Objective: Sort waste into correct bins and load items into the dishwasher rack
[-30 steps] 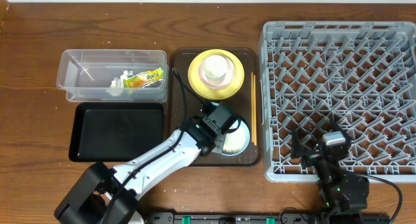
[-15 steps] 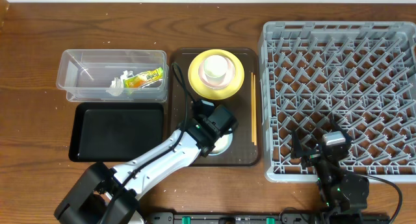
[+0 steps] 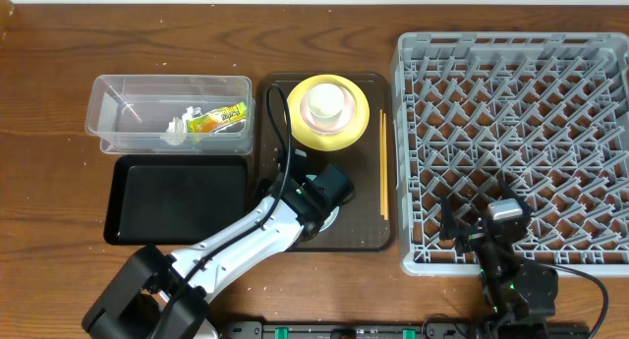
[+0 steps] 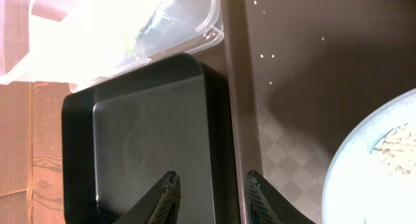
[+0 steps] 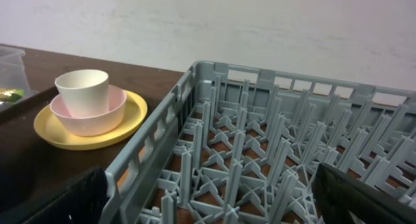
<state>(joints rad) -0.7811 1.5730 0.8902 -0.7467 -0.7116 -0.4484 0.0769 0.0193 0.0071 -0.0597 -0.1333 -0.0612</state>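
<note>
The left arm [image 3: 246, 236] reaches diagonally over the brown tray [image 4: 312, 55]. The left claw [image 4: 213, 186] hangs slightly apart and empty above its rim, with the light blue bowl [image 4: 364, 165] just beside it. The right claw [image 5: 208, 185] gapes wide at the rack [image 3: 511, 41].

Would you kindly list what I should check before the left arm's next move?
1. Left gripper empty: ok, fingers apart.
2. Blue bowl free of rice: not ok, grains inside.
3. Black tray bare: ok.
4. Wrapper and tissue in tub: ok.
5. Rack has room: ok.
6. Right gripper open: ok.
</note>
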